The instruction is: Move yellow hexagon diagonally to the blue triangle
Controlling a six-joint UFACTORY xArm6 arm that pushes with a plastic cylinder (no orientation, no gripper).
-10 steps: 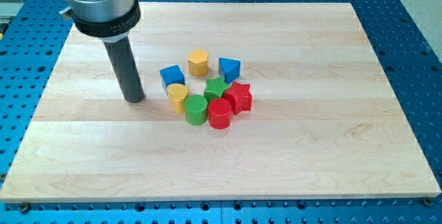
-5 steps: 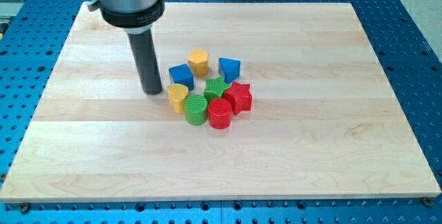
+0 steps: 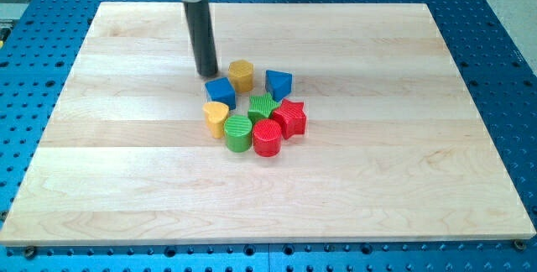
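The yellow hexagon (image 3: 242, 75) stands near the board's middle, at the top of a cluster of blocks. The blue triangle (image 3: 278, 83) lies just to its right, a small gap between them. My tip (image 3: 207, 73) rests on the board just left of the yellow hexagon and just above the blue cube (image 3: 220, 91), close to both.
Below the hexagon lie a yellow heart (image 3: 216, 117), a green cylinder (image 3: 238, 132), a green star-like block (image 3: 263, 107), a red cylinder (image 3: 268, 138) and a red star (image 3: 290, 118). The wooden board (image 3: 403, 138) sits on a blue perforated table.
My tip has moved up and to the right, from left of the yellow heart to beside the yellow hexagon. The blue cube has moved a little to the right; the other blocks have not moved.
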